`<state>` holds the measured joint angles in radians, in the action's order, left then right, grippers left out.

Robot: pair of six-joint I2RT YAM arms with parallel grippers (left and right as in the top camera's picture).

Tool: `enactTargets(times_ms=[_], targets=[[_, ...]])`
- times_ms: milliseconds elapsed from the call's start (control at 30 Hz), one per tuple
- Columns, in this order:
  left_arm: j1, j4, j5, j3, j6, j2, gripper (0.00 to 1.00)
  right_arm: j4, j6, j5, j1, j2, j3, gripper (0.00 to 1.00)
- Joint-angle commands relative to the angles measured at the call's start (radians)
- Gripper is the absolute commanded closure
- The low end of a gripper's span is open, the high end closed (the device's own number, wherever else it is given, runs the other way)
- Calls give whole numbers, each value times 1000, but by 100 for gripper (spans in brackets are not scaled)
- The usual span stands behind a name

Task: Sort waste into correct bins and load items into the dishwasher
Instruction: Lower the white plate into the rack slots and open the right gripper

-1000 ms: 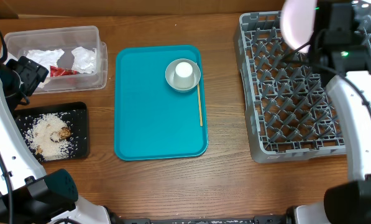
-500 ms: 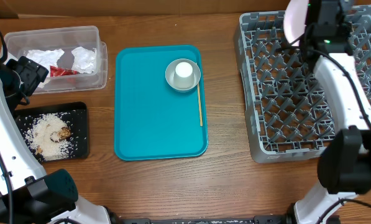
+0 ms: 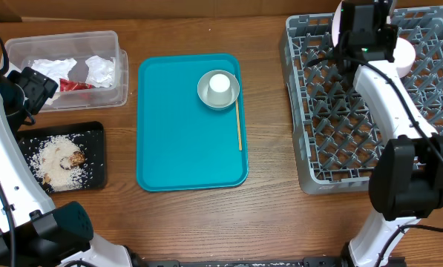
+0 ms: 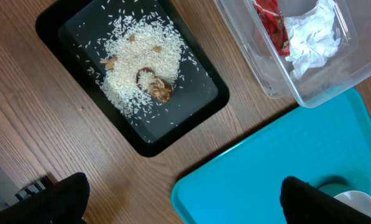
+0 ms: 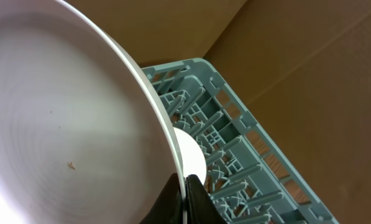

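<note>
Over the rack (image 3: 355,133): plate (image 5: 61,124) loading.
Right gripper (image 5: 184,186) clamped on plate rim; next, lower it upright between pegs (image 3: 332,104). Left gripper (image 4: 185,202) spread, empty.

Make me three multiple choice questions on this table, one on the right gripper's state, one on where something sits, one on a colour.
1. The right gripper is: A) open and empty; B) shut and empty; C) shut on the rim of the large pale plate, over the dish rack.
2. Where is the small white cup? A) in the grey-rimmed bowl on the teal tray; B) in the dish rack; C) in the right gripper.
3. What colour is the scrap among the napkins in the clear tub? A) blue; B) red; C) green.
Answers: C, the wrist view shows it pinching the rim; A, overhead the cup sits inside the bowl; B, it shows red against white paper.
</note>
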<state>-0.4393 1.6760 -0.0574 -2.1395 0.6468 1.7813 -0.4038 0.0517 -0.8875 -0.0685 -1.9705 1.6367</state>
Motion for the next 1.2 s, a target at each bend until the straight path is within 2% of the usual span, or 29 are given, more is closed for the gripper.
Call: enactTargets(times_ms=[0, 333, 567, 1167], targets=[[-5, -2, -12, 5, -11, 5, 0, 13, 13, -81, -31, -1, 10, 96], [-6, -2, -13, 5, -12, 5, 0, 6, 27, -91, -83, -1, 10, 94], [-5, -2, -13, 5, -11, 5, 0, 6, 27, -183, -80, -1, 10, 96], [-5, -2, -13, 5, -11, 5, 0, -1, 7, -179, -77, -52, 8, 96]])
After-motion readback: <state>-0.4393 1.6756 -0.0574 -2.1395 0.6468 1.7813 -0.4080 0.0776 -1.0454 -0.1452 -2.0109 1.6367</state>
